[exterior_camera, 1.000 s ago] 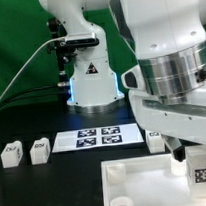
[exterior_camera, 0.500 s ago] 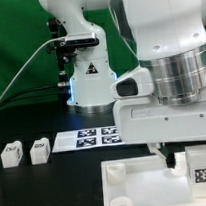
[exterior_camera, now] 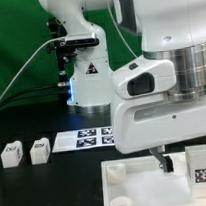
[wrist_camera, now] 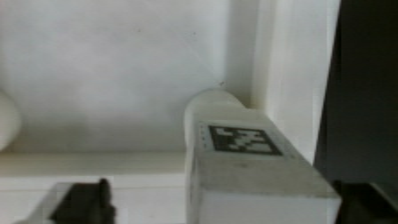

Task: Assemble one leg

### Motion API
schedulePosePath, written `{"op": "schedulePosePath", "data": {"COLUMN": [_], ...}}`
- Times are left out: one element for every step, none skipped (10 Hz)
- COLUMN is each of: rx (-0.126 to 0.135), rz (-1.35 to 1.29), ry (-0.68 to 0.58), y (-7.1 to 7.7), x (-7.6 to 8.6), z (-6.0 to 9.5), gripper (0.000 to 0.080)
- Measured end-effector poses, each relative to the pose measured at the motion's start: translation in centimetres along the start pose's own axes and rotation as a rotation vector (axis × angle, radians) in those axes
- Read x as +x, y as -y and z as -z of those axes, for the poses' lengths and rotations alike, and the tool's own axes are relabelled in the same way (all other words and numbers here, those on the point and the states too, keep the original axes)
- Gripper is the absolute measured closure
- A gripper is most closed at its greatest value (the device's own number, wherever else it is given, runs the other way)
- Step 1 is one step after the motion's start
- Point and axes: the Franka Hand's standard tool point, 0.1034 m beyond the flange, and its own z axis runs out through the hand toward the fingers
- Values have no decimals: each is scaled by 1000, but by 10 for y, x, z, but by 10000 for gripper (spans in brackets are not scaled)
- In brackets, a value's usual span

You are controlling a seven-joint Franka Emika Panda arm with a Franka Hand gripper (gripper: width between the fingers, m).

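Observation:
A leg [exterior_camera: 199,167], a chunky white block with a square tag, stands on the large white panel [exterior_camera: 132,179] near the exterior view's right. In the wrist view the same leg [wrist_camera: 249,150] lies between my two dark fingertips [wrist_camera: 82,201]. My gripper [wrist_camera: 222,206] is open and straddles the leg. There is a gap between one finger and the leg, and the other finger is close to its side. In the exterior view the gripper [exterior_camera: 182,164] hangs low over the panel, and one dark finger [exterior_camera: 163,162] shows beside the leg.
Two more legs [exterior_camera: 10,152] [exterior_camera: 38,149] stand on the black table at the exterior view's left. The marker board [exterior_camera: 92,139] lies in the middle in front of the robot base [exterior_camera: 89,82]. A round corner socket [exterior_camera: 116,172] shows on the panel.
The arm's hand has turned and now covers more of the scene. The leg on the panel has not moved.

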Motion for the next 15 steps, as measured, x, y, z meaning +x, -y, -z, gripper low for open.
{"op": "schedulePosePath", "data": {"rx": [0,2,5,7,15,29,42,58,69,79,86,85,84,84,84], "rz": [0,-71,-192,-254,-414,-625,-793,-1044,-1237,-1344,-1543,-1638,-1659,-1655,-1651], "ry": [0,0,1,2,3,6,11,22,33,44,56,60,62,62,62], "y": [0,1,2,2,3,2,1,2,2,2,3,4,4,5,5], "x": [0,0,0,0,0,1,1,1,1,1,2,2,2,2,2], "z": [0,0,0,0,0,1,0,-2,-2,-2,-2,-2,-2,-3,-3], "gripper": [246,428,509,509,509,509,509,509,509,509,508,508,433,433,296]}}
